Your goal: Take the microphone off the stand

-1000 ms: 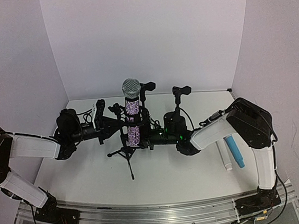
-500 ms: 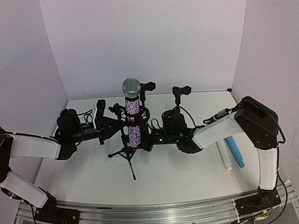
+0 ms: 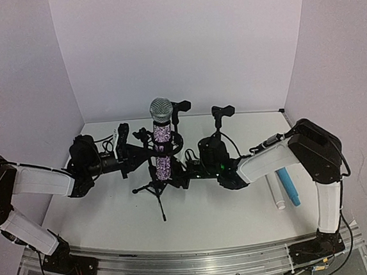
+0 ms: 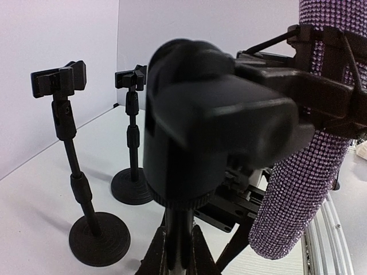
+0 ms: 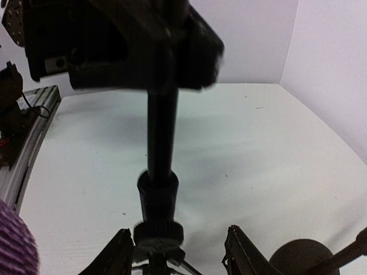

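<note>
Overhead first: microphone point(image 3: 162, 139), purple glitter body and grey mesh head, upright in the clip of stand point(image 3: 157, 190) on white tabletop point(image 3: 216, 218), between the two pincers. Left pincer point(image 3: 148, 156) closed on the stand's pole. Right pincer point(image 3: 176, 174) at the opposite side of the pole, lower down. Two spare stands point(image 3: 219, 118) beyond the right pincer, clips empty.

Left wrist next: left pincer point(image 4: 178, 256) clamped on the pole at the bottom edge. Black stand head point(image 4: 212, 132) directly above it, blurred. Microphone point(image 4: 309, 172) up and to its right, strapped in the clip. Spare stands point(image 4: 77, 189) to its left.

Right wrist last: right pincer point(image 5: 178, 255) open, jaws apart, one each side of the stand's pole point(image 5: 161, 132), not touching it. Purple microphone edge point(image 5: 12, 243) far to its left. Round base point(image 5: 301, 258) to its right.
</note>
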Tool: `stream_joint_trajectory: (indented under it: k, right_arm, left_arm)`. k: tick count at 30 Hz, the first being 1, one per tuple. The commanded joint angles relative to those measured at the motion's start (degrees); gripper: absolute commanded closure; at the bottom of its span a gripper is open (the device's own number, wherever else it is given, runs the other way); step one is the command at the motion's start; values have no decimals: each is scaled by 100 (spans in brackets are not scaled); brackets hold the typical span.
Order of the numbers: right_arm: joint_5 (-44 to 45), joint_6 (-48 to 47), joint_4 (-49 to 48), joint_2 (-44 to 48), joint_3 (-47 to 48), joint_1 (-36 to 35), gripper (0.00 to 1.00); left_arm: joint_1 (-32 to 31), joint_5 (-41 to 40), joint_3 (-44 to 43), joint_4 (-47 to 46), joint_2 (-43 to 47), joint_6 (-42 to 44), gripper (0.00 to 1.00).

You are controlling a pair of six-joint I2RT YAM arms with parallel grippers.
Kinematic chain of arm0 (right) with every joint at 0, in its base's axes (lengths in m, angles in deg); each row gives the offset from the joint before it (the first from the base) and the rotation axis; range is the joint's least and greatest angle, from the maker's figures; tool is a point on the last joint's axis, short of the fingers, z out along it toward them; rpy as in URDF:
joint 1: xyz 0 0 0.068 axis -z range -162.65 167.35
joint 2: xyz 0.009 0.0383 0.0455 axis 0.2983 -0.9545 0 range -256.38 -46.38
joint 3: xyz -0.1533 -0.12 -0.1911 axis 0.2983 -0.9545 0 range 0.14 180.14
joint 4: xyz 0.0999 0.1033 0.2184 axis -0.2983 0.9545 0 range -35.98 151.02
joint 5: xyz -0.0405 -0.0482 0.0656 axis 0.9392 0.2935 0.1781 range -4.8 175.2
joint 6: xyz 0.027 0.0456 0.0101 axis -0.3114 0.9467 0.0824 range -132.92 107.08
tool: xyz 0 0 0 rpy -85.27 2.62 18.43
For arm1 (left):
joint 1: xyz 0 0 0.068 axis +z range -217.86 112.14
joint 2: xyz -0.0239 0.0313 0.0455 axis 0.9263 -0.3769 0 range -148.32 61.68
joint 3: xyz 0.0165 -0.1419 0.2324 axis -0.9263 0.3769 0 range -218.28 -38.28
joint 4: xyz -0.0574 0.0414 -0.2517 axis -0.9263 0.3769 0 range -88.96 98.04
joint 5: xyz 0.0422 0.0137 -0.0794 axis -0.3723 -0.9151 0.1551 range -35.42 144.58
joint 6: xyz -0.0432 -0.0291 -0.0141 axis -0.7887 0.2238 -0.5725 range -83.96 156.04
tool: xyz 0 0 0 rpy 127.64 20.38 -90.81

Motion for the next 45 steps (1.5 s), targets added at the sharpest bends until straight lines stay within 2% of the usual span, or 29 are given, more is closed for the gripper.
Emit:
stream_joint_trajectory:
  k: [1,7,18,23,24,26,30,39,45]
  right_arm:
    - [427,119,155,499,-350,19,41]
    - [529,407,154,781,-769,23,36]
    - [618,538,156,968,-1076,22,36]
    - [650,611,155,1019,-1192,19,36]
    - [650,625,155,1032,-1208,18,36]
    - [652,643,160,1052,-1229,22,36]
    - [610,661,164,1082,-1190,19,36]
    - [621,680,420,1275,-1129,22,35]
    - [725,671,724,1521,-1225,19,36]
  left_arm:
    - [29,5,306,191,-174,-86,100]
    - [11,-62,678,19,-420,206,100]
    - [11,-451,989,508,-904,214,100]
    - [10,-303,926,594,-952,337,100]
    - [10,-176,871,628,-918,356,97]
    - [18,106,717,707,-812,345,82]
    - [36,471,442,787,-666,266,61]
    - [136,918,392,787,-357,203,50]
    - [666,1929,83,871,142,467,30]
